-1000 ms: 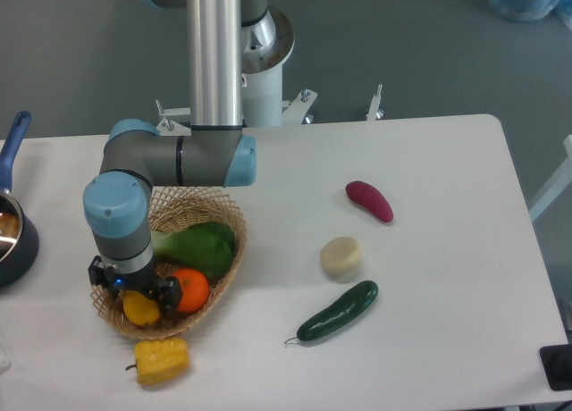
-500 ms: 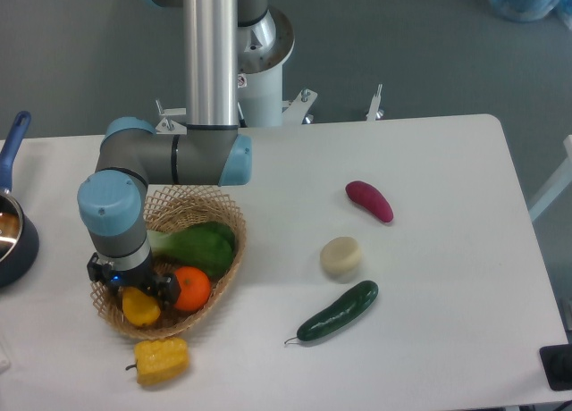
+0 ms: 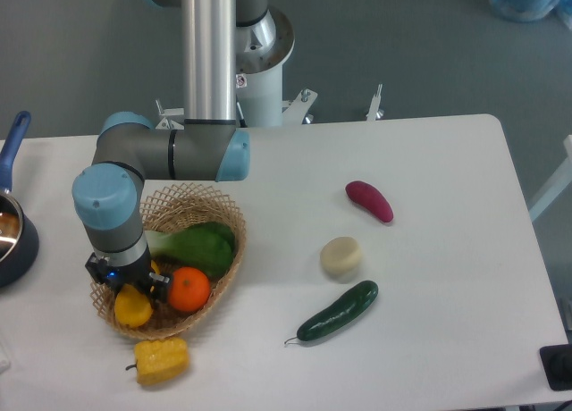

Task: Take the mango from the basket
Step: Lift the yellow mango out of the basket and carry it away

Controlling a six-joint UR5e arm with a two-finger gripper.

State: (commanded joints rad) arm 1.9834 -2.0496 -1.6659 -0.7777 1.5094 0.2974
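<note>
Gripping the mango (image 3: 133,308) at the basket (image 3: 225,216)'s seven o'clock, claw (image 3: 131,292) shut around it; glossy skin could slip, nudging the orange (image 3: 189,289).

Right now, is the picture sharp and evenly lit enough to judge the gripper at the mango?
Fixed camera: even, soft light, no glare on the table; mild softness overall. The wrist leaves the gripper's fingers in view, so its jaws on the mango in the basket can be judged.

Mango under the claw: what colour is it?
Yellow-orange; the mango shows in the fixed camera, in the basket.
</note>
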